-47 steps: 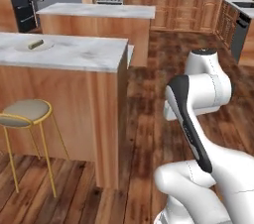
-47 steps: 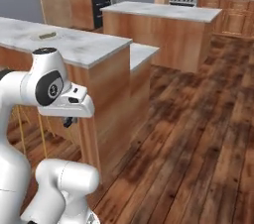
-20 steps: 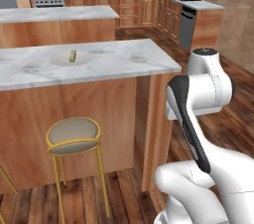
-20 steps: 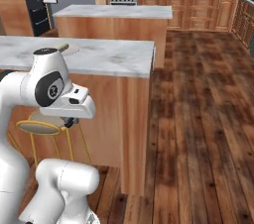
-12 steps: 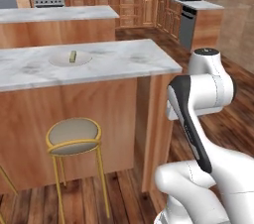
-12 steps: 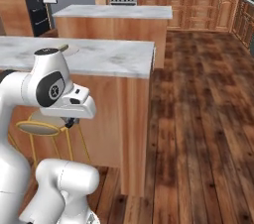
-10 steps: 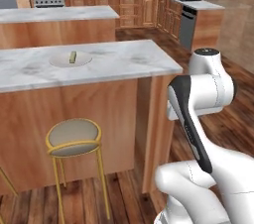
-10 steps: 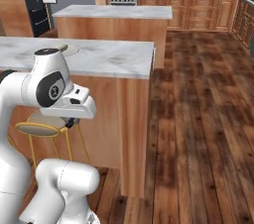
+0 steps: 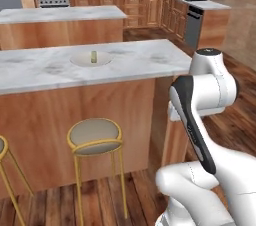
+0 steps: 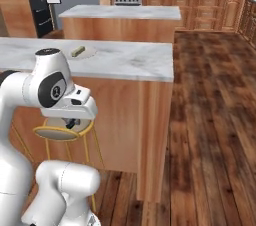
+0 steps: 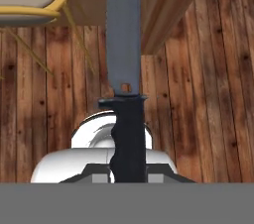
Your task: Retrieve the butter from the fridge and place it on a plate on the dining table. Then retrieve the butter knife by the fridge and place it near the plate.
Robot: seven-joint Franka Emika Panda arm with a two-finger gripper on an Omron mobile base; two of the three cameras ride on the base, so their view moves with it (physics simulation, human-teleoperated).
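Dark butter knife (image 11: 126, 94) juts from the closed gripper (image 11: 128, 177).

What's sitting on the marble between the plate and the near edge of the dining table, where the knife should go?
Nothing: in the left base view the marble between the plate and the dining table's near edge is bare. The butter rests on the plate.

Pale-yellow butter (image 9: 93, 56) on off-white plate (image 9: 80, 60); white-grey veined marble dining table (image 9: 145, 57) with orange-brown wood sides. Grey blade, black handle on butter knife (image 11: 124, 69). Gold-legged stool (image 9: 94, 136), beige seat.
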